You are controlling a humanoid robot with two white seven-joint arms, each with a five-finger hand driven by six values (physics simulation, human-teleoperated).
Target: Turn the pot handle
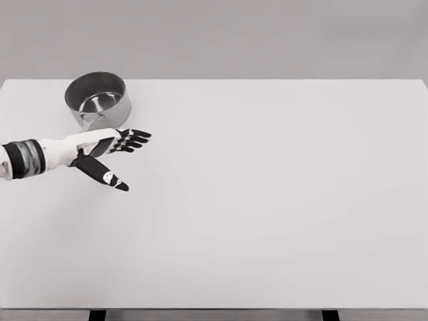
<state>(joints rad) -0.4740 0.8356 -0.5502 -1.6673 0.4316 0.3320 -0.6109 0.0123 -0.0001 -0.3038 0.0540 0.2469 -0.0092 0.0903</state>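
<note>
Left hand [100,150] reaching in level from the left, fingers [137,139] spread and empty, just beside the pot [97,100]

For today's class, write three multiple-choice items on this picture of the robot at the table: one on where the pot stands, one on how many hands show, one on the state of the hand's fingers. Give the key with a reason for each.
1. Where on the table does the pot stand?
A. far left corner
B. near right corner
C. centre

2. How many robot hands are in view?
A. none
B. one
C. two

3. How are the fingers of the left hand?
A. clenched in a fist
B. wrapped around the pot's rim
C. spread and holding nothing

Key:
1 A, the pot sits by the table's far edge at the left.
2 B, only the arm coming in from the left shows.
3 C, the fingers stretch out just in front of the pot, the thumb apart, with nothing between them.
</note>
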